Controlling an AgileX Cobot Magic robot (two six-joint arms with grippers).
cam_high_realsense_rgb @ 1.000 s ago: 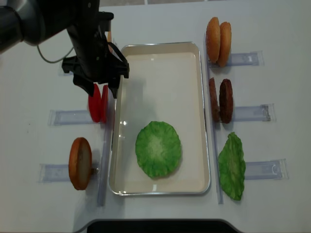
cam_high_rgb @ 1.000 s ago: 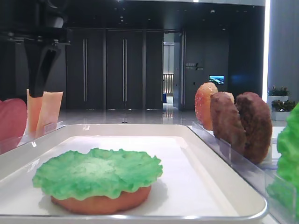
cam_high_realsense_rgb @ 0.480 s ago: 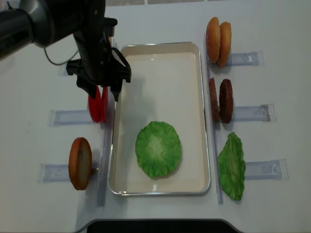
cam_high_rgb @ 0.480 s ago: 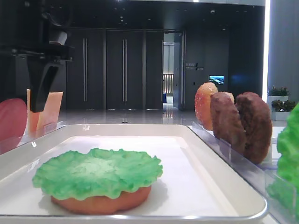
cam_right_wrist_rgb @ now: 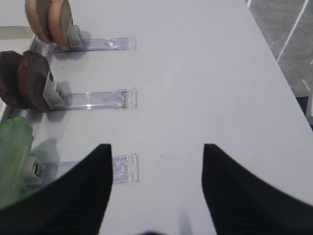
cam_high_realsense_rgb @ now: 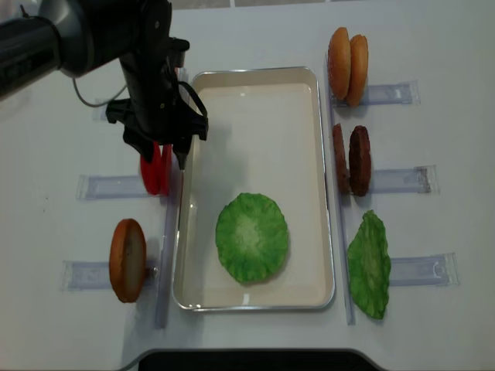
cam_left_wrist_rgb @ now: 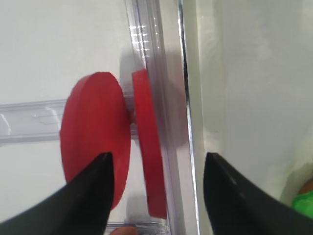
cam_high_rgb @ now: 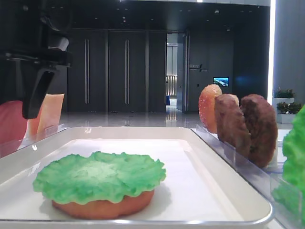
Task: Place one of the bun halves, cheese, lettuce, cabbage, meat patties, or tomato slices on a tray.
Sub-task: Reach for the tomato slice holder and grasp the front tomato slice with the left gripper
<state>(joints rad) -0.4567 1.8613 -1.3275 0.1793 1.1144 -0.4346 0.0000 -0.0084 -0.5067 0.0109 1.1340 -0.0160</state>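
Note:
Two red tomato slices (cam_left_wrist_rgb: 95, 127) stand on edge in a clear holder left of the white tray (cam_high_realsense_rgb: 255, 71). My left gripper (cam_left_wrist_rgb: 157, 155) is open and lowered over them; the right-hand slice (cam_left_wrist_rgb: 149, 156) lies between its fingers, untouched. From above, the left gripper (cam_high_realsense_rgb: 164, 154) covers the tops of the tomato slices (cam_high_realsense_rgb: 155, 176). In the tray a lettuce leaf (cam_high_realsense_rgb: 251, 237) lies on a bun half (cam_high_rgb: 102, 207). My right gripper (cam_right_wrist_rgb: 157, 147) is open over bare table with nothing in it. Cheese slices (cam_high_rgb: 50, 114) stand behind the left finger (cam_high_rgb: 35, 93).
Right of the tray, clear holders carry two bun halves (cam_high_realsense_rgb: 347, 56), two meat patties (cam_high_realsense_rgb: 352, 160) and another lettuce leaf (cam_high_realsense_rgb: 369, 265). A bun half (cam_high_realsense_rgb: 128, 259) stands in a holder at the front left. The tray rim (cam_left_wrist_rgb: 188, 98) runs close beside the right-hand finger.
My left gripper has come down around the tomato slices. The right arm and all the food stay where they were.

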